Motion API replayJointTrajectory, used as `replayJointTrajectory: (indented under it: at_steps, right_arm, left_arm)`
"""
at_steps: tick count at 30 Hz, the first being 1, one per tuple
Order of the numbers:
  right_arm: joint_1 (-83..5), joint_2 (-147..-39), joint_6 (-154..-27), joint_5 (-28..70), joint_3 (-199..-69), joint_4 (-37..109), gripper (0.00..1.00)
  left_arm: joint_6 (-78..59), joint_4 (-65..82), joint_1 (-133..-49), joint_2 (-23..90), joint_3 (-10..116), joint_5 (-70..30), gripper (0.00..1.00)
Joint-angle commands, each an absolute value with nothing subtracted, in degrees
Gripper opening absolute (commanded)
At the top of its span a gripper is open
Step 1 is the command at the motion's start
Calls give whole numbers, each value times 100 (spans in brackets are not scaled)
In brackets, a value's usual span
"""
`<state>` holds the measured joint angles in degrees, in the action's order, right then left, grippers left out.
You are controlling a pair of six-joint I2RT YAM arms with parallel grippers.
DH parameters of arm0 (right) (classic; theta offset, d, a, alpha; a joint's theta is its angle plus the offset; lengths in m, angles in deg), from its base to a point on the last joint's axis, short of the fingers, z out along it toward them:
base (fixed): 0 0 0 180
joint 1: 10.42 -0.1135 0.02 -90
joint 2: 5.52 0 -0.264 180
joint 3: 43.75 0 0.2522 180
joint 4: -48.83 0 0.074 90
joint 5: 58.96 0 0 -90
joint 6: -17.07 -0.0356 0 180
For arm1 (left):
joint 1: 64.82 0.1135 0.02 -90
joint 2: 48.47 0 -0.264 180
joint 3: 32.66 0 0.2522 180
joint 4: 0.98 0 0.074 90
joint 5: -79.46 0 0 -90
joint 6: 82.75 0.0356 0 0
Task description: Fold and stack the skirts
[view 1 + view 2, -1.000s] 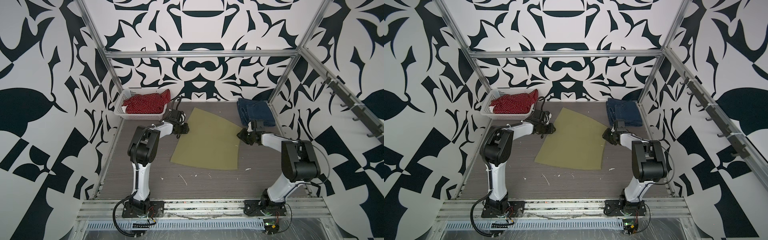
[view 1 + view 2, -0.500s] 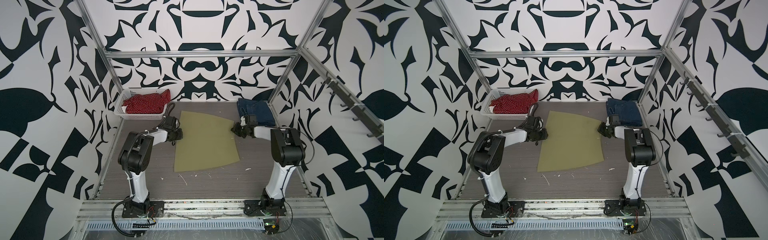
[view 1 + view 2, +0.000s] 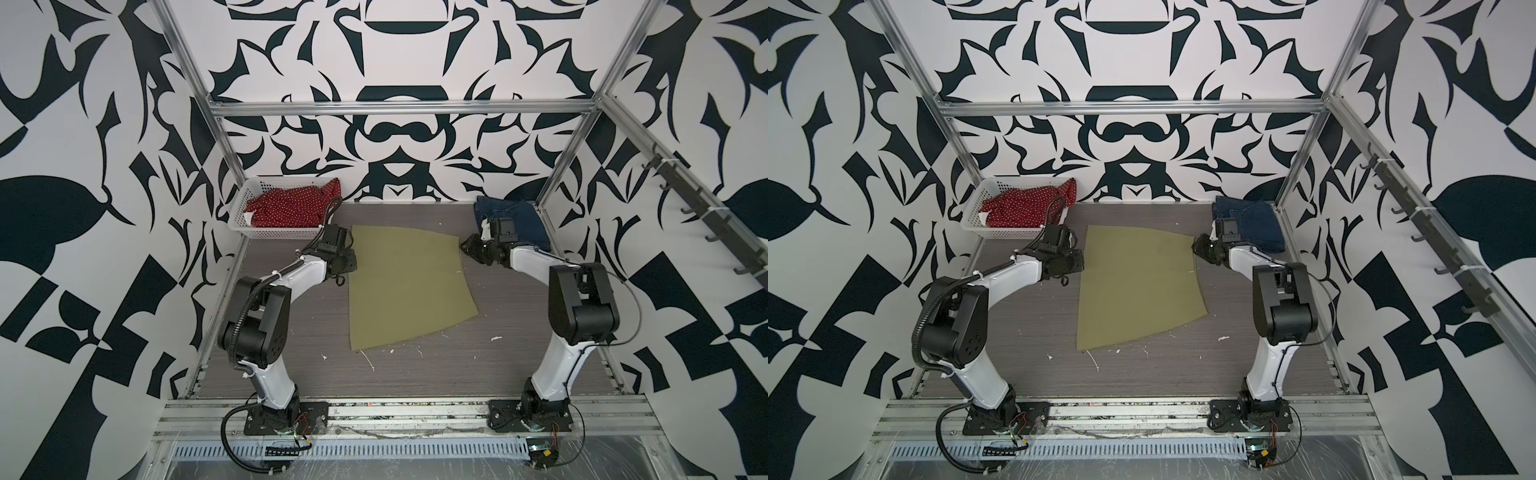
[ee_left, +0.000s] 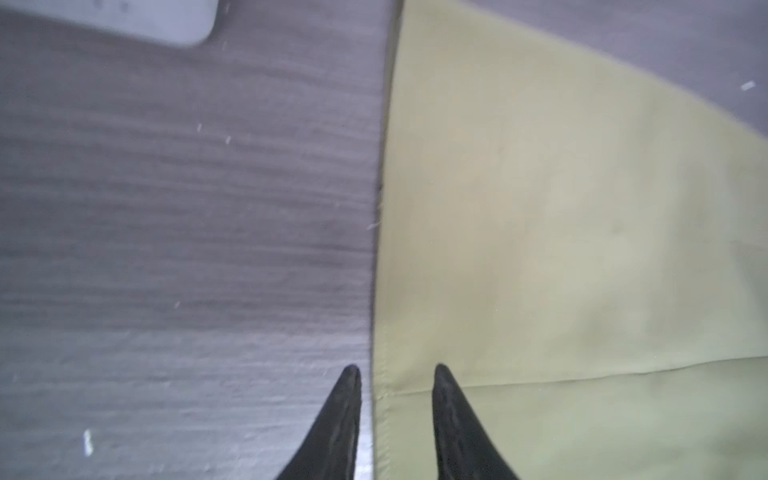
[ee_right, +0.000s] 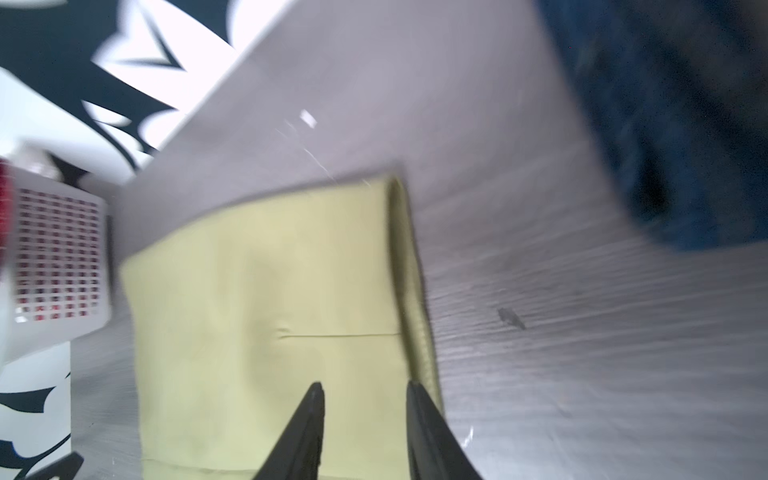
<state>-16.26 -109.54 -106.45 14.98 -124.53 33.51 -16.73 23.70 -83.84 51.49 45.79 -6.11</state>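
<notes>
An olive-green skirt point(image 3: 407, 286) point(image 3: 1138, 286) lies flat mid-table. My left gripper point(image 3: 352, 262) point(image 3: 1080, 259) is at its left edge, just in front of the far left corner. In the left wrist view it point(image 4: 397, 370) is open, fingers straddling the skirt's hemmed edge point(image 4: 540, 249). My right gripper point(image 3: 465, 246) point(image 3: 1197, 248) is at the far right corner. In the right wrist view it point(image 5: 365, 385) stands open over the skirt point(image 5: 270, 291) next to its folded edge. A folded dark blue denim skirt point(image 3: 515, 220) point(image 3: 1254, 222) point(image 5: 673, 124) lies at the far right. The red polka-dot skirt point(image 3: 286, 210) point(image 3: 1021, 208) is bunched in the basket.
The white perforated basket point(image 3: 243, 203) point(image 3: 976, 205) point(image 5: 58, 257) stands at the far left corner, just behind my left wrist. Small white scraps point(image 3: 370, 359) litter the table in front of the olive skirt. Metal frame posts edge the table on both sides.
Both arms pulled the olive skirt's far left corner to the left and its far right corner toward the back, turning the skirt so that its far edge now runs nearly straight across the table. Both jaws have since opened a little.
</notes>
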Motion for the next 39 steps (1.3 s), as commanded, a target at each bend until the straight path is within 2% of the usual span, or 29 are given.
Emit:
replayJointTrajectory:
  at_steps: [1, 6, 8, 23, 28, 32, 34, 37, 39]
  right_arm:
    - [-1952, -10779, -10100, 1986, -12632, 2903, 31]
    - [-2144, -11375, -10028, 2014, -13110, 2596, 5]
    - [-2193, -11550, -10069, 2104, -13294, 2470, 0]
    - [-2215, -12975, -10526, 3083, -14518, 1954, 0]
    - [-2175, -13186, -10889, 3072, -14847, 1963, 0]
    - [-2184, -12899, -11213, 2867, -14871, 2026, 0]
    - [-2184, -12609, -11302, 2694, -14844, 2101, 3]
    - [-2184, -12029, -11251, 2524, -14812, 2086, 11]
    - [-2176, -11608, -11169, 2434, -14722, 2031, 15]
  left_arm:
    - [-1656, 2381, -8393, 5431, 4931, -1034, 32]
    - [-1696, 2523, -8406, 6247, 5663, -1342, 30]
    - [-1716, 2765, -8406, 6583, 6032, -1366, 27]
    - [-1800, 3649, -8192, 8315, 7832, -1194, 26]
    - [-1604, 3929, -7992, 8841, 8830, -1361, 26]
    - [-1252, 4293, -7979, 9224, 9894, -1366, 28]
    - [-1179, 4482, -7980, 9234, 10272, -1297, 30]
    - [-1175, 4300, -7989, 8757, 10111, -1258, 35]
    - [-1286, 4036, -8014, 8178, 9635, -1262, 43]
